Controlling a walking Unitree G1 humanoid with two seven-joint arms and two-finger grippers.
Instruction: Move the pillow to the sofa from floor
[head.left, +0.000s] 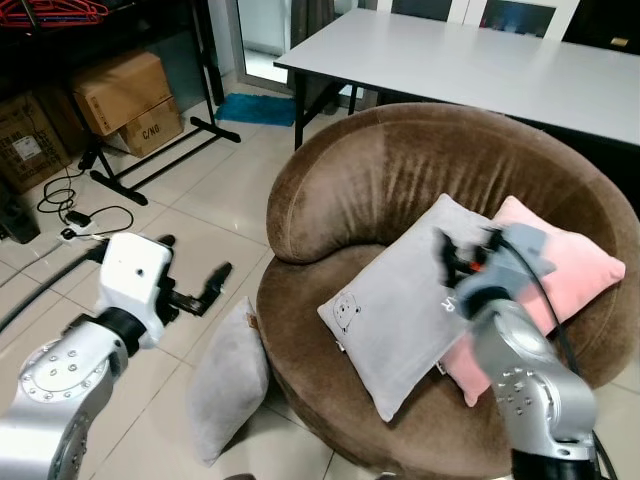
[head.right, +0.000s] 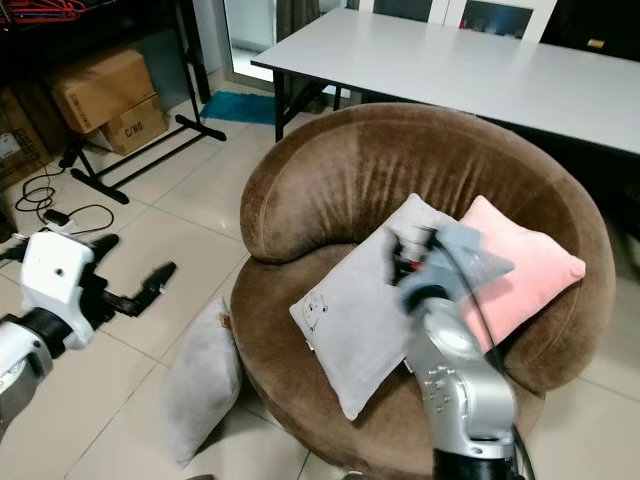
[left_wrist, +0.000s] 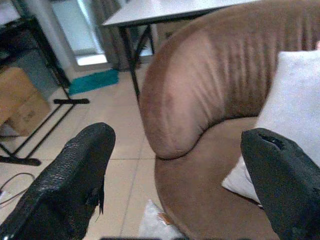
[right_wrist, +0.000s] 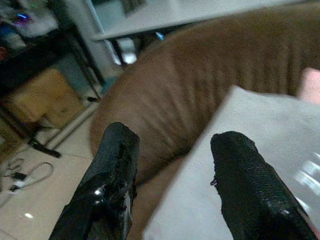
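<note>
From the left eye view, the left gripper (head.left: 190, 285) hangs over the floor tiles (head.left: 215, 205) with its black fingers spread apart and nothing between them. The grey pillow on the floor (head.left: 228, 378) leans against the base of the round brown sofa (head.left: 400, 170), below and a little ahead of those open jaws. The right gripper (head.left: 462, 258) is blurred above the grey cushion with a small printed face (head.left: 400, 305), which lies on the seat beside a pink cushion (head.left: 560, 270).

In the right eye view, a white table (head.right: 480, 65) stands behind the sofa, and cardboard boxes (head.right: 105, 95) sit near a black stand well off to the left arm's side.

In the left wrist view, the two fingers (left_wrist: 70, 180) stand wide, and between them are the sofa's curved arm and a corner of the grey cushion.

In the right wrist view, the fingers (right_wrist: 112, 175) are parted and empty, with the grey cushion just beyond their tips and the sofa back behind it.
</note>
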